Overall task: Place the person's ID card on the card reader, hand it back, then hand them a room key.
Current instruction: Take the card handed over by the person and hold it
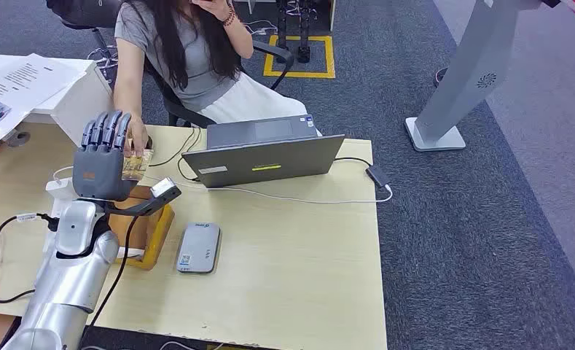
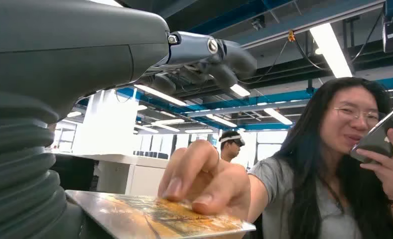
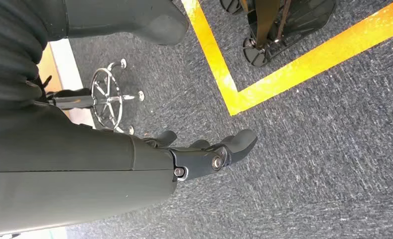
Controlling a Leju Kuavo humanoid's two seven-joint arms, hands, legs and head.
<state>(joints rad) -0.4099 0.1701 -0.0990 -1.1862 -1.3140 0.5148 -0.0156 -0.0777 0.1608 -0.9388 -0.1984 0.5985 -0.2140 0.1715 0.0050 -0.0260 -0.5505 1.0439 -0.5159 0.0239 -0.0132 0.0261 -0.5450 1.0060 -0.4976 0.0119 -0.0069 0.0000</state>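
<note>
A: ID card (image 1: 137,163) located at 10 o'clock on the desk (image 1: 299,255), pinched by the person's hand (image 1: 136,138) at the raised left hand (image 1: 103,157). Glossy, flat, yellowish print.
B: Left hand clamped?
A: No; fingers are seen above the card. Right hand (image 3: 204,152) is hung over carpet, loosely curled, nothing held.
B: Advice?
A: Card should be pinched flat before being carried to the grey rounded card reader (image 1: 198,247) at 6 o'clock.
</note>
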